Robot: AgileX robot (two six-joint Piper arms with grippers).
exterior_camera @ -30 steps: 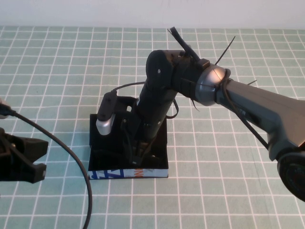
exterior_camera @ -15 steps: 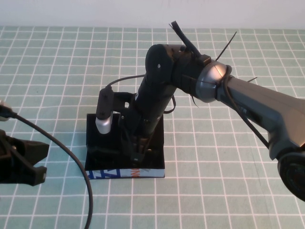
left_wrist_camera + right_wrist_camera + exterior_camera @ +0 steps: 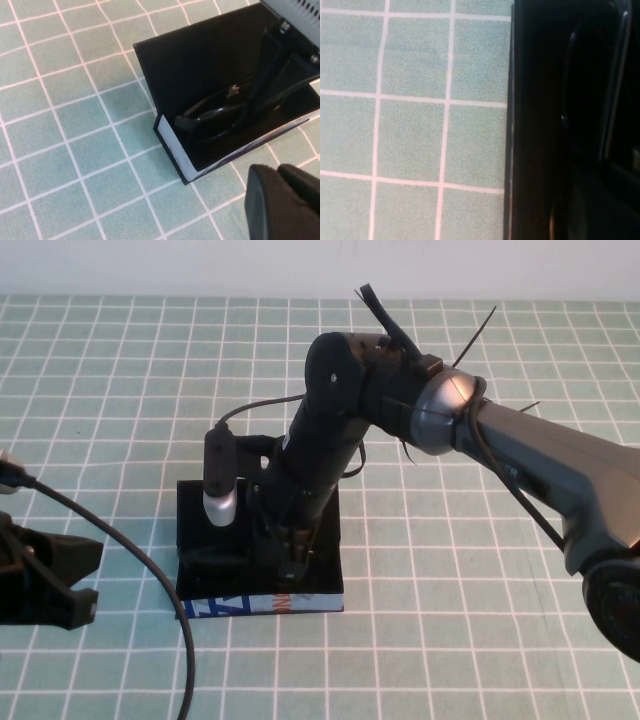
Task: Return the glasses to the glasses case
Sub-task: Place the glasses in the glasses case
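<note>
The glasses case (image 3: pixel 262 606) lies open in the middle of the table, its blue, white and orange printed side facing the front. The black glasses (image 3: pixel 212 119) lie inside it on the black lining. My right gripper (image 3: pixel 292 570) reaches down into the case, its fingers (image 3: pixel 264 70) closed around the glasses' frame. The right wrist view shows the case's wall (image 3: pixel 527 150) and a glasses rim (image 3: pixel 616 85). My left gripper (image 3: pixel 85 578) is parked at the table's left front, open and empty, well clear of the case.
The table is covered by a green mat with a white grid (image 3: pixel 470 590). The left arm's black cable (image 3: pixel 150 570) curves across the mat just left of the case. The right arm's grey link (image 3: pixel 540 455) spans the right side.
The case has slid left and a little toward the front along with my right gripper inside it. The left gripper has barely moved.
</note>
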